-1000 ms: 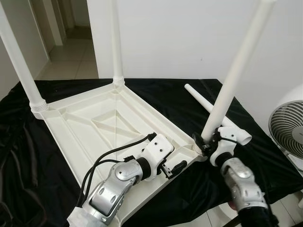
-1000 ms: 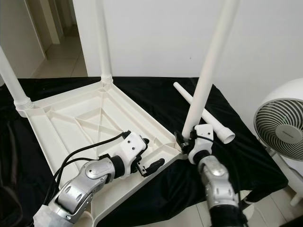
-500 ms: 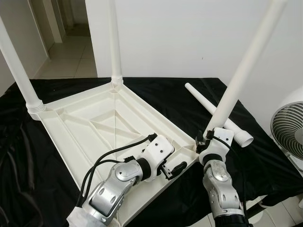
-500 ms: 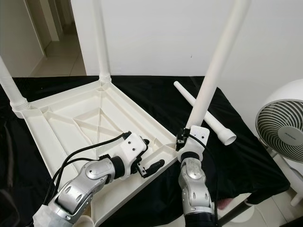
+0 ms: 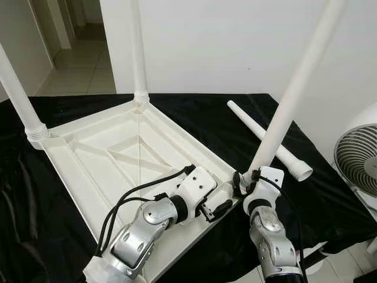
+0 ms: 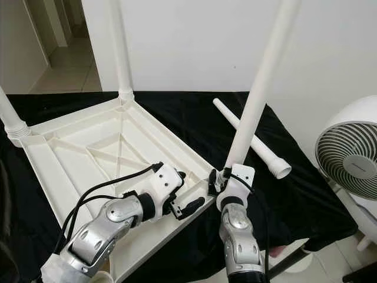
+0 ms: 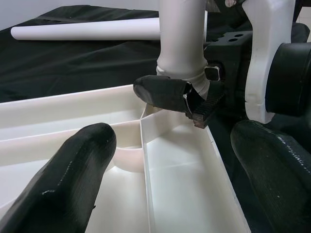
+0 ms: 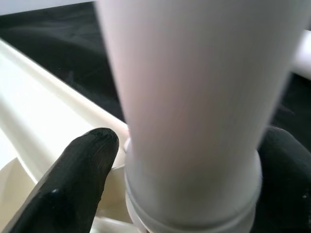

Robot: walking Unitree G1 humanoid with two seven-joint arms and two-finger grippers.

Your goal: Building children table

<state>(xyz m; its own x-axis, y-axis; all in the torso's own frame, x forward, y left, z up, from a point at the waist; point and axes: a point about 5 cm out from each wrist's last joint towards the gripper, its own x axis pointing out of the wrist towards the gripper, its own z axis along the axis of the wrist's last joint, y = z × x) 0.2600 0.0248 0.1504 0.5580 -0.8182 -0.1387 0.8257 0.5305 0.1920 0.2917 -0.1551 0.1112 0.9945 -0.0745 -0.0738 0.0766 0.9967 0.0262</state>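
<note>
The white table top lies upside down on a black cloth. Two white legs stand in its far corners. A third leg leans over the near right corner, its base at the corner socket. My right gripper is open around that base, with a finger on each side of it. My left gripper rests open on the table top's near rim beside that corner, its fingers spread wide. A fourth leg lies loose on the cloth to the right.
A white fan stands on the floor at the far right, beyond the cloth's edge. A doorway with tiled floor opens at the back left. A white wall runs behind the table.
My right forearm has swung in from the right to stand under the leg's base, with the open gripper around it at the corner. The left gripper has stayed put. The view has shifted slightly.
</note>
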